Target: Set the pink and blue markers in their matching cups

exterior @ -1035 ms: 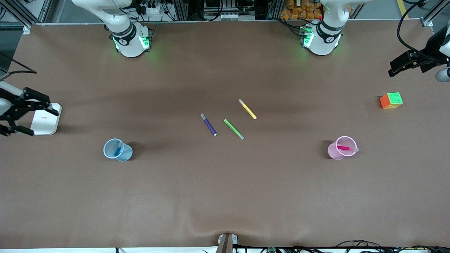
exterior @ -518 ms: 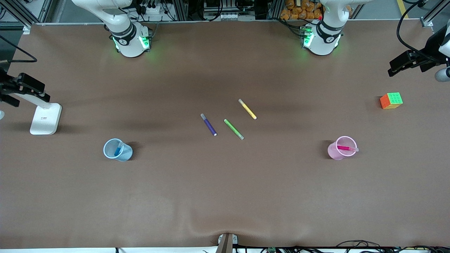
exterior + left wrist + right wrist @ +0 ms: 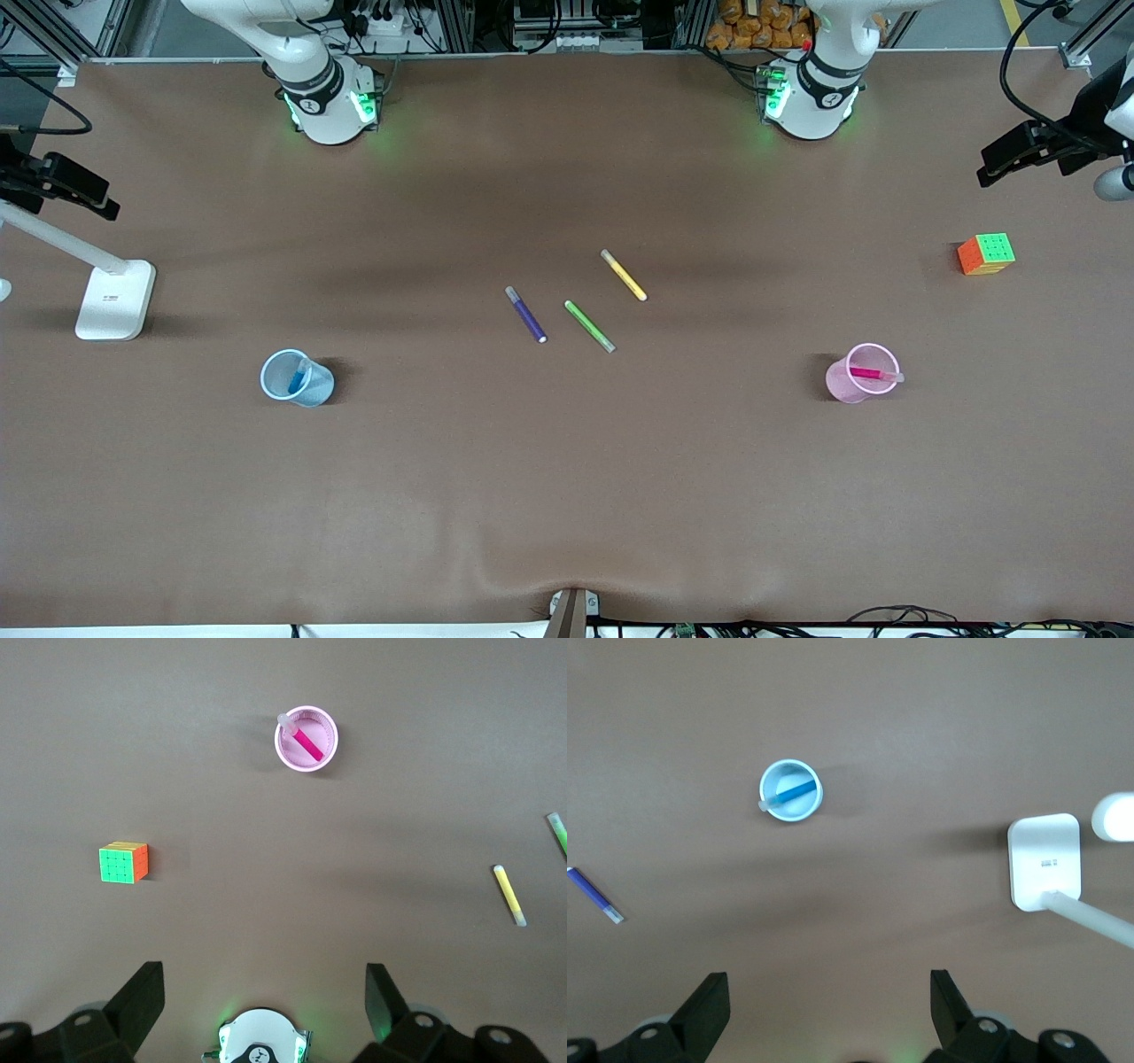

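Mid counter: purple marker, green marker and yellow marker lying loose w/ small gaps between, nothing near the cups. Rubik's cube toward the left arm's end, white lamp base toward the right arm's end. Blue marker leans in the blue cup, pink marker in the pink cup. Left hand up over the cube's end, fingers wide apart, holding nothing. Right hand over the lamp's end, same deal.

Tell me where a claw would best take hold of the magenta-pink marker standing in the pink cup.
Probably by the pale greyish end of the magenta-pink felt-tip marker, coming from above. It leans in the translucent light pink plastic cup with that end poking past the rim toward the left arm's end of the table; the rest sits inside the cup.
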### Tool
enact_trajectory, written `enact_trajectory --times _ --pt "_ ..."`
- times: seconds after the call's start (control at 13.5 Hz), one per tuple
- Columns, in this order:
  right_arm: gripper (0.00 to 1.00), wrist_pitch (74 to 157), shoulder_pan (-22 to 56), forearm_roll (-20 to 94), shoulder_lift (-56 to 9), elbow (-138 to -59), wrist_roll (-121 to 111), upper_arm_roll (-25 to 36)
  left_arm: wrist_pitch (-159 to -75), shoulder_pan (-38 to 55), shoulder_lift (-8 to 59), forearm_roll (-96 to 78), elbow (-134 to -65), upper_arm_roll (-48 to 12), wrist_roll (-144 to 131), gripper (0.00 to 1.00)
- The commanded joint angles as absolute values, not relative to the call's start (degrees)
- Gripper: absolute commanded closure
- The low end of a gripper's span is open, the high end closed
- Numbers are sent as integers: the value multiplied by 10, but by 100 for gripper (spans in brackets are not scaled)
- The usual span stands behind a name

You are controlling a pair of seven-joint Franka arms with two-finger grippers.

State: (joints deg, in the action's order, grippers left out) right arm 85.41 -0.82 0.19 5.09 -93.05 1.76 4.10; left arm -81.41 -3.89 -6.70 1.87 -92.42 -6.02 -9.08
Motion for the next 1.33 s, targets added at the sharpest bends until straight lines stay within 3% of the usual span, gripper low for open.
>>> enact_trajectory --times 0.0,0.37,1.26 --pt "0 846 -18 -7 64 -937 28 30 -809 -36 -84 8 -935 -62 -86 0" --pt "0 834 -25 3 31 -885 30 31 -809 -36 -76 8 -929 -87 -84 0" --pt "0 823 -12 7 30 -888 26 32 -808 -36 -58 7 -905 -89 -85 0"
